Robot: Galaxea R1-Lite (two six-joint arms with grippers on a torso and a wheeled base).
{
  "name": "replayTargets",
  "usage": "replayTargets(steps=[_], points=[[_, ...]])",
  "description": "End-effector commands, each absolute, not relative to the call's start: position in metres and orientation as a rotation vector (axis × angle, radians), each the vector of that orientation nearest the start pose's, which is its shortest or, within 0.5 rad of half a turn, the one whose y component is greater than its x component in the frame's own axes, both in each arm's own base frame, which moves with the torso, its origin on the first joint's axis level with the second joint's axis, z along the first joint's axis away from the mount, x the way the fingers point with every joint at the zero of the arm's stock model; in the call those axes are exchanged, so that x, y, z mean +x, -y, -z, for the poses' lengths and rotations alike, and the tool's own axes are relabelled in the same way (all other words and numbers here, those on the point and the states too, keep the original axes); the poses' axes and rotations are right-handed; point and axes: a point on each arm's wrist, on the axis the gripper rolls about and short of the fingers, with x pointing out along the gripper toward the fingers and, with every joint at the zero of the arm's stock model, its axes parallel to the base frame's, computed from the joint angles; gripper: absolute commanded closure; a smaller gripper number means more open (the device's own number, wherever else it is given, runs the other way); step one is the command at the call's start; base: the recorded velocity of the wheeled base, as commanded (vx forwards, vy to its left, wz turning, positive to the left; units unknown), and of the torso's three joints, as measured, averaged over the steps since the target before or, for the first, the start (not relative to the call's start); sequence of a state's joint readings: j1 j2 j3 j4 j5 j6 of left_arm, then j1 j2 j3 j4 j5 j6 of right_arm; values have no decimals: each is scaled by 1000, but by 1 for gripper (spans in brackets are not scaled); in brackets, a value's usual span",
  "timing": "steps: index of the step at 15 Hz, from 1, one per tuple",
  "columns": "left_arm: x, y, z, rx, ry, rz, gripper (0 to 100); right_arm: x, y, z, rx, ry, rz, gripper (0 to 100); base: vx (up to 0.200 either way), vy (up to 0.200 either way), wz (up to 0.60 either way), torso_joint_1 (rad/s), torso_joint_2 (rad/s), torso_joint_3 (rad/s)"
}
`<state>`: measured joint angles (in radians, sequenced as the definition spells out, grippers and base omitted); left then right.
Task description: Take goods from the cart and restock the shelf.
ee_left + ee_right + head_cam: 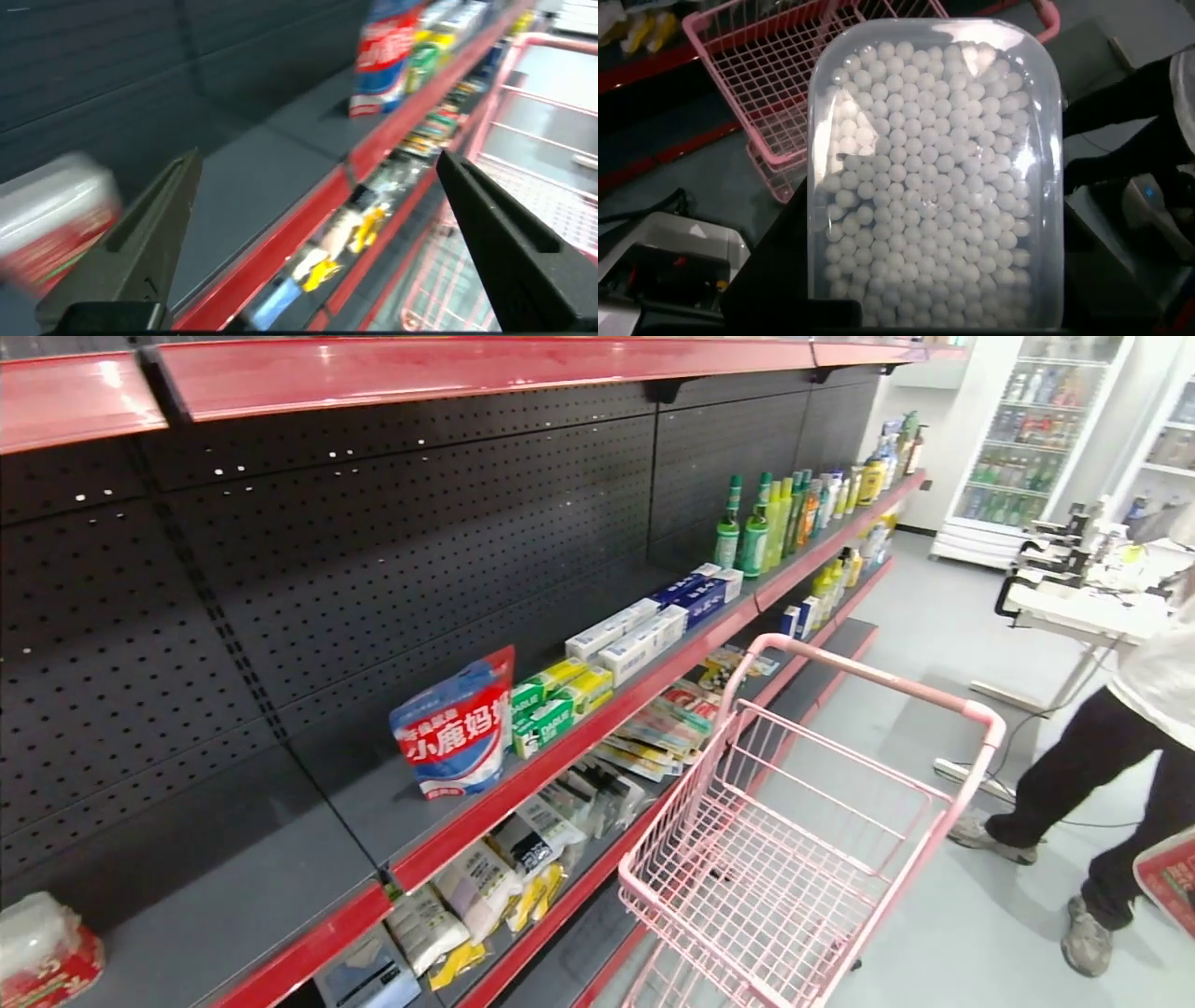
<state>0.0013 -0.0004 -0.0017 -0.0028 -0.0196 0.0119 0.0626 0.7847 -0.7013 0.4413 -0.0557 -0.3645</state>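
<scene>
The right gripper [938, 233] clamps a clear pack of round white tips [936, 159] beyond the cart [878, 675], with the shelf [364, 807] off to its left, where the empty left gripper [318, 215] gapes wide.

The red-and-white pack [42, 947] is cut off at the edge.

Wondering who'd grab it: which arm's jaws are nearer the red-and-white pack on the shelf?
Left. The left gripper, jaws open, hangs beside the pack; the right gripper holds a tub of round white tips out by the cart.
</scene>
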Motion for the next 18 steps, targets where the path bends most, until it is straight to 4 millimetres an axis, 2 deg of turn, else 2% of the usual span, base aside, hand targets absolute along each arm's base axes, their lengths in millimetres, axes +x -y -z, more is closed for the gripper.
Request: replayTargets(steps=[1, 12, 17, 18], points=[[-23, 0, -76, 12, 3, 18, 0, 58, -3, -221, -386, -523, -107, 100, 0, 0, 600, -7, 7, 2], [-23, 0, -76, 12, 5, 18, 0, 51, -2, -217, -386, -506, -113, 100, 0, 0, 600, 4, 4, 3], [-23, 0, -76, 12, 5, 18, 0, 39, -1, -213, -385, -474, -99, 100, 0, 0, 600, -1, 3, 6], [-23, 0, -76, 12, 5, 18, 0, 36, -1, -212, -387, -467, -95, 100, 0, 0, 0, 0, 0, 0]])
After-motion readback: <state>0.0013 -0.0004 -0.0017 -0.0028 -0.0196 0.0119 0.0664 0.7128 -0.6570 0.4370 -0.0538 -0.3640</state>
